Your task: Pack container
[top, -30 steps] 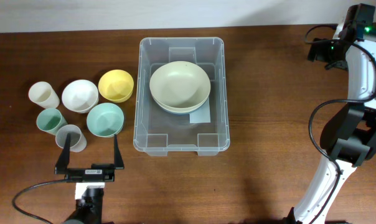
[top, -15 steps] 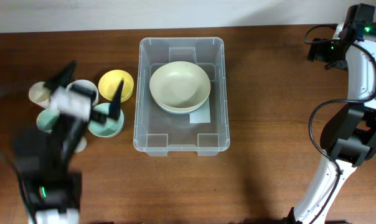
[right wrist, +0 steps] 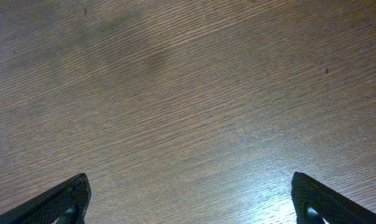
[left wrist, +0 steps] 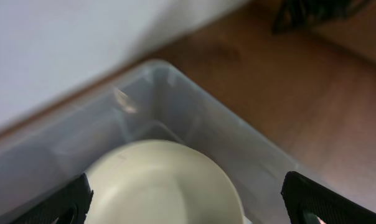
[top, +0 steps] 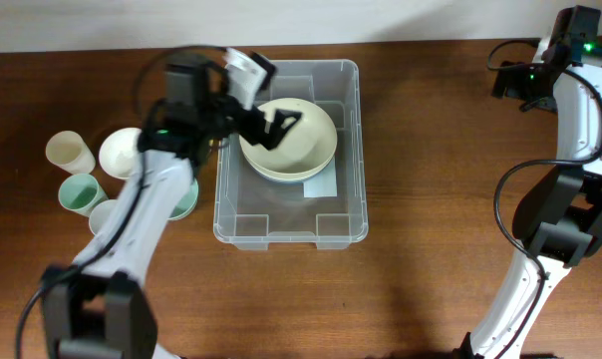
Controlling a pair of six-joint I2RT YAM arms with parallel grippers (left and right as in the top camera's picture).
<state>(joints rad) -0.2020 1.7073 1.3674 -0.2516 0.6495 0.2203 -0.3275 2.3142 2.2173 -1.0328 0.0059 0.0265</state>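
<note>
- The container [top: 353, 150] sits mid-table with its long side running away from the robot. That spot looks reachable for either arm.
- One big pale bowl [top: 301, 140] lies in its far half. The near half is bare apart from the label [top: 322, 187] on the base, so there is room for more.
- The left arm stretches across the container's left wall, and the left gripper [top: 264, 125] hangs over the bowl's left rim.
- In the left wrist view its fingertips sit far apart at the two lower corners. Nothing is between them, only the bowl below, so this hand is wide and empty.
- Whether it means to nudge the bowl or lift away, the pictures do not say.
- The unpacked pieces wait left of the container: a white bowl [top: 117, 152], a teal bowl [top: 190, 197] partly under the arm, a cream cup [top: 69, 152], a teal cup [top: 80, 191] and a clear cup [top: 102, 212].
- They are bunched on the left arm's side, which probably makes the loading that arm's job.
- The right gripper [right wrist: 191, 200] is off at the far right, jaws wide, with only bare table [right wrist: 175, 93] beneath it. It is well clear of the work and out of the left arm's way.
- Judging by what lies outside, packing is at an early stage. The smaller bowls would likely nest in the big one, and the cups could take the free near half.
</note>
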